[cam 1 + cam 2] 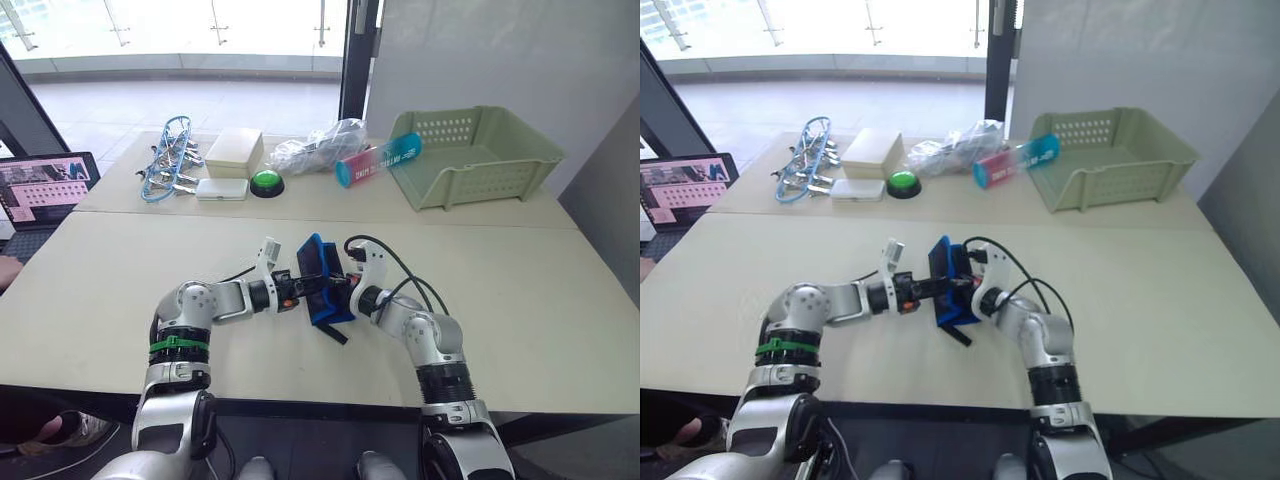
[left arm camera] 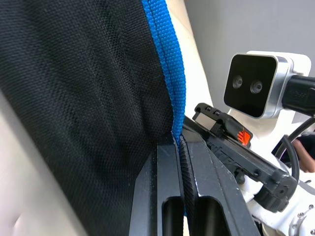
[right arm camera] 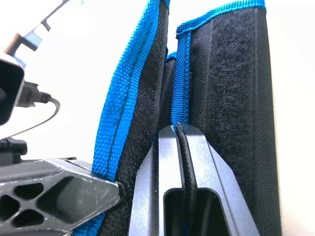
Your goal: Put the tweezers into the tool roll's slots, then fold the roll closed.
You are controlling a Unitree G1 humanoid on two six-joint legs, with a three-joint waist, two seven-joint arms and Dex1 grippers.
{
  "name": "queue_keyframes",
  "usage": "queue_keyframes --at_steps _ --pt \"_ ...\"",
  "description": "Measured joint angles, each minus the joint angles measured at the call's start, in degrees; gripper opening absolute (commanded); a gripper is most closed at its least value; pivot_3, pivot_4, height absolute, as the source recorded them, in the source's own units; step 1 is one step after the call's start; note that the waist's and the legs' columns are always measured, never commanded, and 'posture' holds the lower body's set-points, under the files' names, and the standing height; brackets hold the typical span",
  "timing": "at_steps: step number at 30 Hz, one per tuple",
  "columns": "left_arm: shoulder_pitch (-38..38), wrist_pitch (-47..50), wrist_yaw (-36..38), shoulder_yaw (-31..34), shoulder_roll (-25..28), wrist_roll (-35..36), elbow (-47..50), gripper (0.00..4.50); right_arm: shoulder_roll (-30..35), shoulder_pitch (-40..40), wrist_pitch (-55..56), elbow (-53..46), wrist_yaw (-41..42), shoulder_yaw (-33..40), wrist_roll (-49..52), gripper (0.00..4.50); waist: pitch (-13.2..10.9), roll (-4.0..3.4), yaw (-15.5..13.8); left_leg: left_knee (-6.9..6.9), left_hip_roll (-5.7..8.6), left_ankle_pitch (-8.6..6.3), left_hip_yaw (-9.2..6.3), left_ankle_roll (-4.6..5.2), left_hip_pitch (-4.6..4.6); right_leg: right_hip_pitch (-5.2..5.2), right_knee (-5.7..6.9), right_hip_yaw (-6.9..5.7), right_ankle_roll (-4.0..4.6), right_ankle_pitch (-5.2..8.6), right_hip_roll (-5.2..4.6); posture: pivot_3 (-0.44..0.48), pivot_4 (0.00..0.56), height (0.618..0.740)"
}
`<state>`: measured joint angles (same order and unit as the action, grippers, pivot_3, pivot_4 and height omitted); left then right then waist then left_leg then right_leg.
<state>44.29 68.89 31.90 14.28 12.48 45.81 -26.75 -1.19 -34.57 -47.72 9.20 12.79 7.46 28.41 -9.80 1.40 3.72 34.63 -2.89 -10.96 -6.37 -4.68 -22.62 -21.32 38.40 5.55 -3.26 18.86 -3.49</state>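
The tool roll (image 1: 320, 268), black fabric edged in bright blue, is folded and stands on edge at the middle of the near table, held between both grippers. My left gripper (image 1: 301, 285) is shut on its blue-edged side (image 2: 165, 83) from the left. My right gripper (image 1: 339, 283) is shut on another blue edge (image 3: 181, 88) beside a black fuzzy strip (image 3: 236, 98) from the right. A black strap (image 1: 336, 333) trails from the roll's lower end onto the table. The tweezers and the slots are hidden inside the fold.
On the far table stand a green plastic basket (image 1: 475, 155), a blue-and-pink tube (image 1: 377, 160), a clear plastic bag (image 1: 320, 147), a green button (image 1: 267, 183), a white box (image 1: 233, 150) and a blue-wire clip bundle (image 1: 170, 160). A laptop (image 1: 45, 190) sits at the left.
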Motion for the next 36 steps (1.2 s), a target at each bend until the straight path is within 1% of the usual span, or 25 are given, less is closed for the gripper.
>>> queue_keyframes --at_steps 3,7,11,17,21,24,29,36 --pt "0.55 -3.38 1.41 -1.32 -1.57 -1.74 -2.27 0.02 0.75 0.4 -3.28 -2.03 -0.72 2.8 2.56 0.0 0.0 -0.01 -0.8 0.03 0.03 0.0 -0.02 0.0 -0.2 -0.01 -0.28 -0.01 -0.08 -0.05 -0.02 0.0 0.15 0.74" --pt "0.81 -7.11 2.87 -4.47 -1.94 -5.45 -4.34 0.02 1.12 1.42 -8.3 -6.24 -1.74 6.65 7.17 0.0 -0.01 -0.04 -1.4 0.02 0.06 0.0 -0.04 0.0 -0.37 -0.1 -0.35 0.01 -0.08 -0.05 -0.02 0.0 0.15 0.74" --pt "1.32 -9.14 4.11 -5.8 -2.26 -7.5 -5.31 0.02 2.19 1.41 -11.35 -9.14 -2.92 7.85 9.19 0.0 -0.01 -0.09 -1.42 0.04 0.06 0.0 -0.04 0.0 -0.33 -0.08 -0.36 0.01 -0.09 -0.05 -0.02 0.0 0.15 0.74" --pt "1.55 -10.23 5.32 -6.49 -2.41 -8.82 -5.72 0.02 6.44 1.46 -11.81 -10.62 -0.89 6.23 9.9 0.0 -0.01 -0.09 -1.41 0.06 0.06 0.0 -0.04 0.0 -0.34 -0.06 -0.37 0.01 -0.1 -0.05 -0.02 0.0 0.15 0.74" --pt "1.55 -9.93 5.73 -6.49 -2.36 -9.24 -5.5 0.02 13.41 1.88 -8.66 -9.33 3.15 0.35 5.36 0.0 -0.02 -0.09 -1.43 0.08 0.07 0.0 -0.04 0.01 -0.34 -0.04 -0.4 0.01 -0.12 -0.03 -0.02 0.0 0.15 0.74" --pt "1.54 -9.46 5.84 -6.32 -1.8 -9.25 -5.23 0.02 13.56 2.27 -6.57 -7.97 4.29 -0.61 4.09 0.0 -0.01 -0.09 -1.17 0.05 0.07 -0.01 -0.04 0.02 -0.31 -0.04 -0.39 0.01 -0.11 -0.03 -0.02 0.0 0.15 0.74" --pt "0.28 -7.09 5.86 -5.43 -0.46 -8.41 -2.25 0.02 10.85 2.27 -5.83 -7.57 4.66 -0.99 4.44 0.0 -0.02 -0.09 -0.72 0.04 0.06 -0.01 -0.04 0.02 -0.36 -0.09 -0.38 0.02 -0.11 -0.04 -0.01 0.0 0.15 0.74" --pt "-4.3 -1.4 7.1 -0.64 5.77 -3.01 8.38 0.02 11.21 2.14 -7.35 -9.15 3.57 2.22 6.5 0.0 -0.06 -0.13 -0.1 0.06 0.05 0.02 -0.04 -0.02 -0.72 -0.55 -0.22 0.03 -0.09 -0.05 -0.02 0.0 0.15 0.74"
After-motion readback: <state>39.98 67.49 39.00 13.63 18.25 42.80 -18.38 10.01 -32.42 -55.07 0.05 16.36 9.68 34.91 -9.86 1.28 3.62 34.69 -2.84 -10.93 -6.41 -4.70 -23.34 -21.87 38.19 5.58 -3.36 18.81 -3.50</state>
